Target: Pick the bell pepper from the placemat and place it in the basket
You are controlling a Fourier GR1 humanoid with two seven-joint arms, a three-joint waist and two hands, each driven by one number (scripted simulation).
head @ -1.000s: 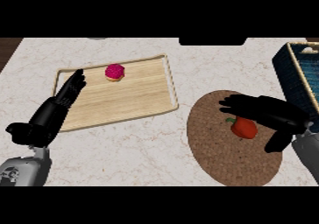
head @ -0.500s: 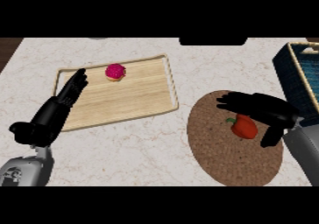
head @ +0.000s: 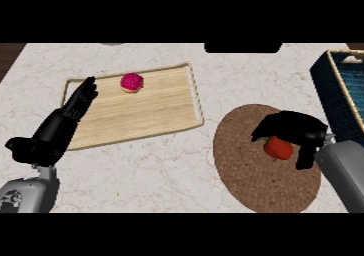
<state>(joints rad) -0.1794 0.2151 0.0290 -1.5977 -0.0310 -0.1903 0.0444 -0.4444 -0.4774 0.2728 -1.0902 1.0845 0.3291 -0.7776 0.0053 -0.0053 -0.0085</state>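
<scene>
A red bell pepper (head: 278, 148) lies on the round brown placemat (head: 251, 170) at the right of the counter. My right hand (head: 296, 129) sits directly over it, fingers curled down around its far side and left end, so part of the pepper is hidden. The dark blue basket (head: 340, 95) with a tan rim stands at the right edge, just beyond the hand. My left hand (head: 63, 125) rests open at the left, fingers straight, lying over the left edge of the wooden tray.
A light wooden tray (head: 152, 107) lies at the upper left of the marble counter, with a pink cupcake (head: 131, 82) near its far edge. A dark object (head: 242, 47) shows at the counter's back edge.
My right hand has lowered and closed its fingers round the bell pepper, with the forearm drawing in from the right. The left hand has barely moved.
</scene>
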